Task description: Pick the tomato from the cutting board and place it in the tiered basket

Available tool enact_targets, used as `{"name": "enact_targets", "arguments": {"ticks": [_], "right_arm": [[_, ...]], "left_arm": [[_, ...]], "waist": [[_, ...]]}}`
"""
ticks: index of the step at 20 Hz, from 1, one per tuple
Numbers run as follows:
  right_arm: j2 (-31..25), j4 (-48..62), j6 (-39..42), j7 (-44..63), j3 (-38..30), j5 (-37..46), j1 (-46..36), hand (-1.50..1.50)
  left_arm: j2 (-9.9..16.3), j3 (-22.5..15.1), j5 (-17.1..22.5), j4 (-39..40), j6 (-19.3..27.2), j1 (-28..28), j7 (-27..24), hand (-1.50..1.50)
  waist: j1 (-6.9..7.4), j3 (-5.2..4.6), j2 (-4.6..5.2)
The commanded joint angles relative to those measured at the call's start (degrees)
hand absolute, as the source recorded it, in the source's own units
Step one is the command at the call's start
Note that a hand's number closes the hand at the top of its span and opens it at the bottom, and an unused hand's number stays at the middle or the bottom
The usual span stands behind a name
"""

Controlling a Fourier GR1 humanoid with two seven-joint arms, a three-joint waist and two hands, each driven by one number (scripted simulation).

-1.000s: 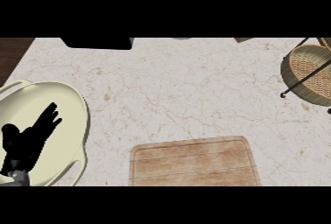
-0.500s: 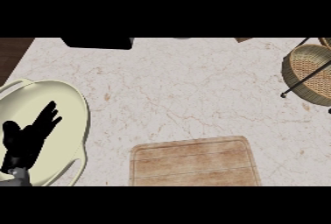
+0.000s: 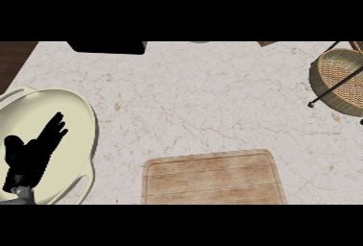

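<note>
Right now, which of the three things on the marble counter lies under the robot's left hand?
The pale yellow-green oval plate: the open black left hand shows over it. The wooden cutting board and wicker tiered basket lie apart.

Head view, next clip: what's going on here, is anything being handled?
Nothing is being handled in this view. The left hand shows at the lower left, open with fingers up, resting over a pale plate. The right hand is not in view. The wooden cutting board lies at the bottom centre of the marble counter with no tomato visible on it. The tiered basket stands at the right edge, only partly in frame, and no tomato shows in the part that can be seen.
</note>
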Motion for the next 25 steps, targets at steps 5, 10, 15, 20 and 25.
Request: {"name": "enact_targets", "arguments": {"ticks": [5,10,15,20,25], "right_arm": [[0.5,-5.7,-10.1,0.3,-6.4,-6.3,-1.6,-1.50],[-5.3,-6.0,-8.8,6.3,-11.3,-10.4,-3.8,-1.50],[-10.5,-6.4,-6.3,4.9,-19.7,-19.0,-2.3,-1.50],[-14.4,-8.4,-6.2,-4.8,-29.4,-29.5,3.5,-1.50],[-19.7,-7.9,5.1,-13.5,-35.8,-37.3,13.0,-1.50]], "left_arm": [[-0.2,1.1,0.1,3.6,0.2,0.2,-0.6,0.00],[0.5,1.3,0.9,0.5,-0.4,0.9,3.1,0.00],[-0.6,1.5,-0.2,1.2,1.4,1.4,1.0,0.00],[1.3,3.4,0.9,1.9,-0.7,4.2,-0.5,0.00],[-0.1,3.2,0.3,0.8,0.8,4.8,-0.4,0.00]], "waist": [[-1.28,-0.34,-0.32],[-1.83,-0.31,-0.69],[-3.60,-0.31,-1.25],[-5.27,-0.28,-1.86],[-5.88,-0.29,-1.87]]}}
